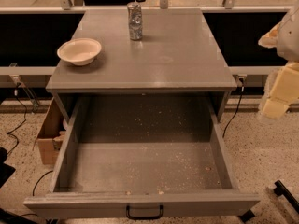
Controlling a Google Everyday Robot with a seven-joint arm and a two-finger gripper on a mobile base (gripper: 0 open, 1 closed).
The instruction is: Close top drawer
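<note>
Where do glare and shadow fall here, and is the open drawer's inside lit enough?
Camera view: warm, dim lighting. Soft sheen on the tabletop around the can; the bowl throws a small shadow beside it. The top drawer is shaded at the rear by the tabletop, crumbs readable. The gripper, pale at the right edge, is beside the tabletop.

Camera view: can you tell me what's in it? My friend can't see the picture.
The top drawer of a grey cabinet is pulled open toward the camera, with crumbs on its floor. A cream bowl and a silver can stand on the cabinet's top. The robot's gripper hangs at the right edge, beside the cabinet and apart from the drawer.
</note>
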